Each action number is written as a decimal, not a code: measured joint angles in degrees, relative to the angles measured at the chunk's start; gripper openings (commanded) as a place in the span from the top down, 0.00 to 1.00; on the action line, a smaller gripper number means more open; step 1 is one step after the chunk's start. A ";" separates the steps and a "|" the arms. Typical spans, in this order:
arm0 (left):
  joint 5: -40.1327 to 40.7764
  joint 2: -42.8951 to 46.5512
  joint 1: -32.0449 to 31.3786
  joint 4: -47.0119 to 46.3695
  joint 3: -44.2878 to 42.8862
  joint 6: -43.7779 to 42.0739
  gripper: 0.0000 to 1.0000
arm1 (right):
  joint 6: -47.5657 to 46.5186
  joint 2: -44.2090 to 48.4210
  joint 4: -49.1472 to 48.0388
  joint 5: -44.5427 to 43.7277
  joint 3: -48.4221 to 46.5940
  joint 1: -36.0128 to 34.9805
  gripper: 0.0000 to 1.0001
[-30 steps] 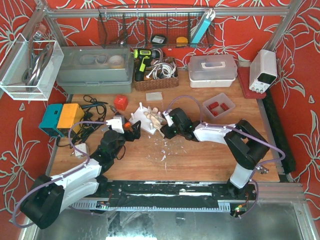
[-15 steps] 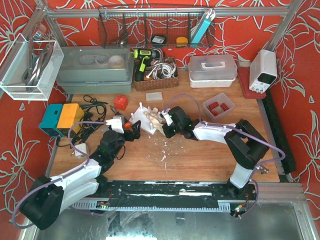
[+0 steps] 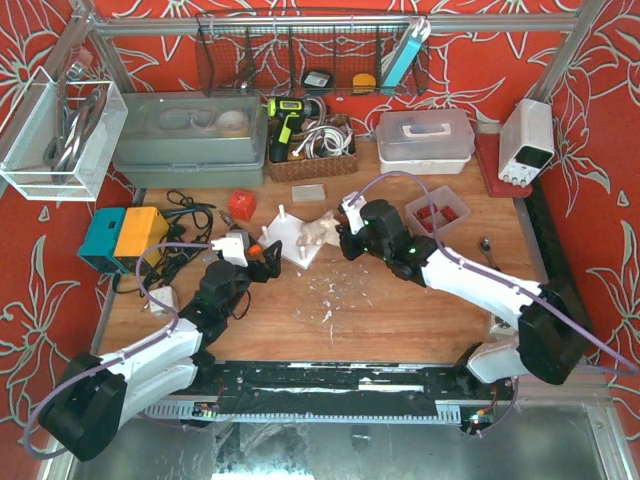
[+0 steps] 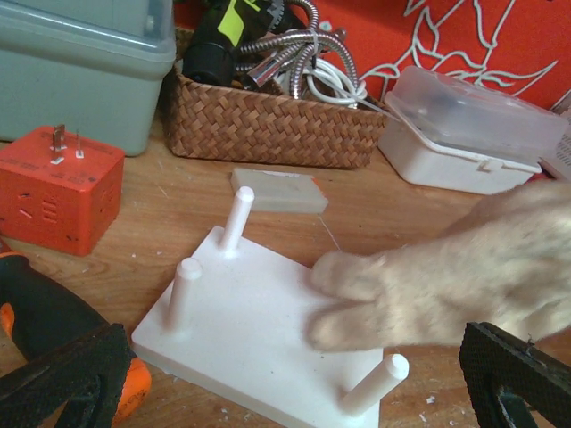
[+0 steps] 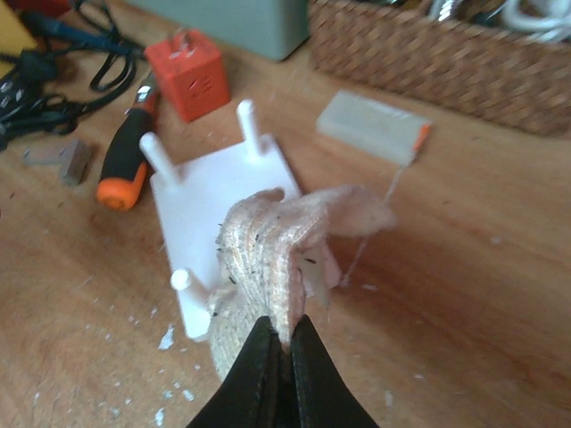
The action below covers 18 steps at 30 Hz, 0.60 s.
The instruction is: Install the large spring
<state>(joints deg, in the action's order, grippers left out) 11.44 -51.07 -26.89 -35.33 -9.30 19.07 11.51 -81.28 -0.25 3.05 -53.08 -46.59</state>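
The white peg plate (image 3: 296, 243) lies flat on the wooden table (image 3: 400, 320), at about 11 o'clock from the table's middle in the top view. It is a plain matte rectangle with slim round pegs standing upright at its corners. The left wrist view shows three pegs, and the fourth corner is covered. No peg in view carries a coil, and the large spring cannot be made out in any view.

A beige knitted glove (image 5: 272, 236), fuzzy and flecked with dark specks, droops over the plate's 3 o'clock side with its fingertips touching the white surface. The right gripper (image 5: 277, 352) pinches a fold of this glove, its jaws squeezed together on the fabric, and it sits at the plate's 3 o'clock in the top view.

The left gripper (image 4: 285, 388) is spread wide and holds nothing. It hovers beside the plate's 8 o'clock, with both black fingers clear of the plate.

An orange cube (image 4: 55, 189) sits at the plate's 10 o'clock. A small pale block (image 4: 278, 189) lies at 12 o'clock, with a wicker basket (image 4: 268, 129) beyond it. A black-and-orange tool handle (image 5: 125, 165) lies just beside the plate at 9 o'clock.
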 measured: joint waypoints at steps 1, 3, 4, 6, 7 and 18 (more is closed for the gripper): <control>-0.11 0.07 0.00 0.02 0.00 0.00 0.00 | 0.02 1.20 0.44 -1.64 0.00 0.00 1.00; -0.48 0.07 0.00 0.02 0.00 0.00 0.00 | -0.02 3.32 1.11 -5.03 -0.24 0.04 1.00; -0.83 0.07 0.00 0.02 0.00 0.00 0.00 | -0.07 4.09 1.29 -7.02 -0.52 0.07 1.00; -1.49 0.07 0.00 0.00 0.00 0.00 0.00 | -0.33 4.63 1.46 -10.12 -1.42 0.26 1.00; -1.77 0.07 0.00 0.02 0.00 -0.02 0.00 | -0.48 4.59 1.53 -11.61 -2.19 0.52 1.00; -5.90 -1.46 0.00 0.04 -1.31 -0.79 0.00 | -0.94 -5.95 -1.33 -19.52 -12.22 5.97 1.00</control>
<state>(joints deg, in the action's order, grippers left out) 5.54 -52.53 -26.89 -35.29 -10.61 18.28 10.57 -87.22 -1.58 -16.47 -65.30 -40.62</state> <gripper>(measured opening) 0.999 0.064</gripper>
